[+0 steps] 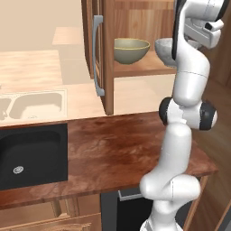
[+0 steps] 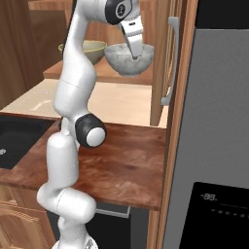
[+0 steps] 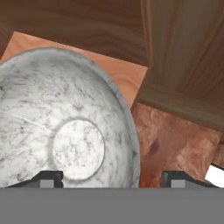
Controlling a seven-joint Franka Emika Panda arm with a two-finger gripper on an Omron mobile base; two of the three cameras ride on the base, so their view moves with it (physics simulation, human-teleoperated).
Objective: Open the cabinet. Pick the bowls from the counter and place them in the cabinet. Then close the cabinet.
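Two bowls sit on the cabinet (image 1: 108,54) shelf: one yellow bowl (image 1: 131,48), one white bowl (image 2: 129,59). The jaws stand spread over the white bowl's rim. The worktop (image 1: 122,149) has one black sink (image 1: 31,155).

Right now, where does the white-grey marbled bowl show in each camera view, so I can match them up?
Left base view: white-grey bowl at upper right, at the shelf edge, partly behind the arm.
Right base view: upper centre, under the hand.
Hand view: fills the left half.
Shared landmark: the cabinet's wooden shelf by the bowl.
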